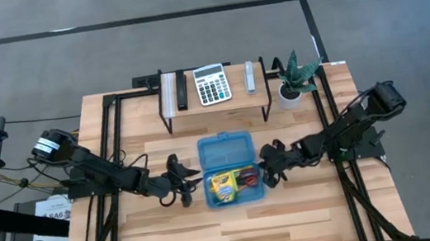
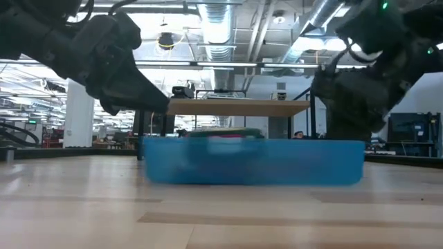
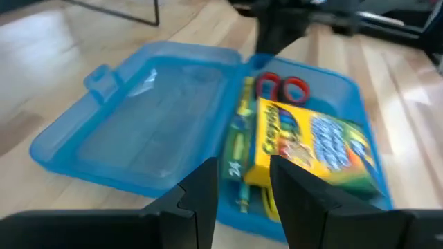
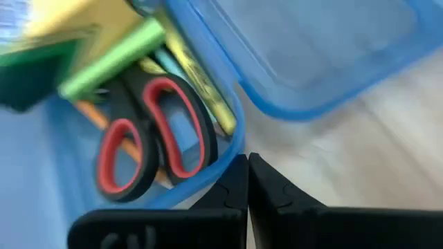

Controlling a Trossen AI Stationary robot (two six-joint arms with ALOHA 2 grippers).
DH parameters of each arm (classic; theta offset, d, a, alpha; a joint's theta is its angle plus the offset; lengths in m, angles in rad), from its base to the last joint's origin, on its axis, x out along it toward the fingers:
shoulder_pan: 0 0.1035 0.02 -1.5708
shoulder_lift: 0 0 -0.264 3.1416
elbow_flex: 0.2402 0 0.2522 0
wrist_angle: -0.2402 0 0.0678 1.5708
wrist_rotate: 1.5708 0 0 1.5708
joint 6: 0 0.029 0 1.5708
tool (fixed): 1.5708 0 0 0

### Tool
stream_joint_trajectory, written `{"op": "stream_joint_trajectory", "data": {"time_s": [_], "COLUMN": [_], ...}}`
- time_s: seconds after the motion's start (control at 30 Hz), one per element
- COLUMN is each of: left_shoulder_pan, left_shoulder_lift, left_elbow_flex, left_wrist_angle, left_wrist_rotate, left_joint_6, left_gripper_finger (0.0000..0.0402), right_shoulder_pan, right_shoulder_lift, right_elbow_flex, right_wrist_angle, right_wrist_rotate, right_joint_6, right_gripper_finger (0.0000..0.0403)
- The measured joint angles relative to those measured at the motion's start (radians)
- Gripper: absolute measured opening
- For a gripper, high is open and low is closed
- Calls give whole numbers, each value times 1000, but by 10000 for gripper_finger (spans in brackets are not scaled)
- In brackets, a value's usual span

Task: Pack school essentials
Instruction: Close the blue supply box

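One blue case (image 1: 228, 169) lies open at the middle of the counter (image 1: 238, 234), its lid (image 1: 225, 149) folded flat toward twelve o'clock. Inside the tray there is one crayon box (image 1: 223, 186) on the nine o'clock side and one pair of red-handled scissors (image 1: 249, 179) on the three o'clock side — a few yellow and green pencils (image 3: 242, 138) lie under the box, too overlapped to count.

Two arms flank the case. The left pincer (image 1: 180, 185) sits just off the tray's nine o'clock edge, its fingers (image 3: 202, 190) parted and holding nothing. The right pincer (image 1: 272, 165) sits at the three o'clock edge, fingers pinching the tray's rim.

Toward twelve o'clock, one shelf (image 1: 213, 96) carries one calculator (image 1: 212, 84); one potted plant (image 1: 291, 87) stands beside it. The counter toward six o'clock is bare wood.
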Motion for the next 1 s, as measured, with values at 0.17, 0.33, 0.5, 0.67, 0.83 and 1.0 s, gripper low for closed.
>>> {"op": "stream_joint_trajectory", "data": {"time_s": [0.17,0.33,0.5,0.67,0.83,1.0], "left_shoulder_pan": [0,0,11,92,197,265], "left_shoulder_lift": [-38,-93,-130,-124,-66,5], "left_elbow_flex": [0,0,0,0,1,1], "left_wrist_angle": [-85,-185,-310,-426,-398,-377], "left_wrist_rotate": [-21,-33,-55,-16,83,147], "left_joint_6": [-55,-110,-160,-198,-149,-131], "left_gripper_finger": [119,119,119,119,109,60], "right_shoulder_pan": [33,54,12,-65,-141,-193], "right_shoulder_lift": [0,0,0,0,0,0], "right_elbow_flex": [0,1,1,1,1,1], "right_wrist_angle": [99,106,52,-33,-51,-50], "right_wrist_rotate": [-39,-52,-32,-26,-24,-27], "right_joint_6": [0,-1,-1,1,-9,-36], "right_gripper_finger": [18,20,16,17,17,17]}}
